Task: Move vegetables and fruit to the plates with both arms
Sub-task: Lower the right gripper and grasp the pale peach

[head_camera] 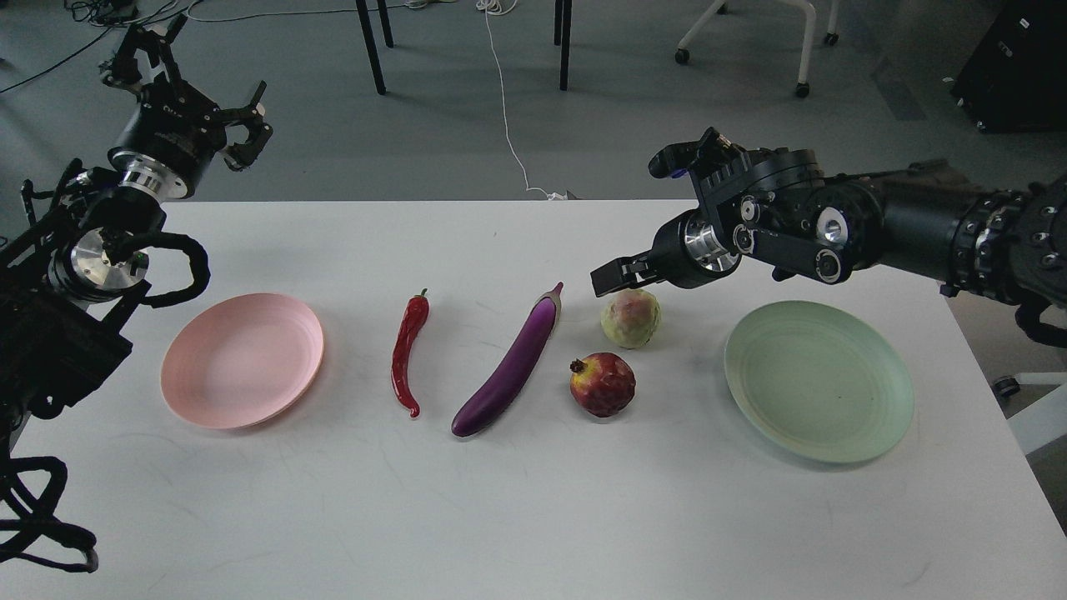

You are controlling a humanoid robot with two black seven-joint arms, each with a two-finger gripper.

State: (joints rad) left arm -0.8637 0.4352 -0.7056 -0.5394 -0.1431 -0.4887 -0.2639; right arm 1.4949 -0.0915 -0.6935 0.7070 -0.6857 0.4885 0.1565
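Observation:
On the white table [533,517] lie a red chili pepper [408,350], a purple eggplant [510,363], a yellow-green fruit [631,317] and a dark red pomegranate [602,384]. The pink plate [242,359] is at the left and the mint green plate [818,381] at the right; both are empty. My left gripper [193,82] is open and empty, raised beyond the table's far left corner. My right gripper [607,278] hovers just above and left of the yellow-green fruit, seen side-on and dark, so its fingers cannot be told apart.
Chair and table legs [372,46], a white cable [507,108] and a wheeled chair base [800,50] are on the grey floor behind the table. The right arm's thick body [917,229] reaches in over the table's far right corner.

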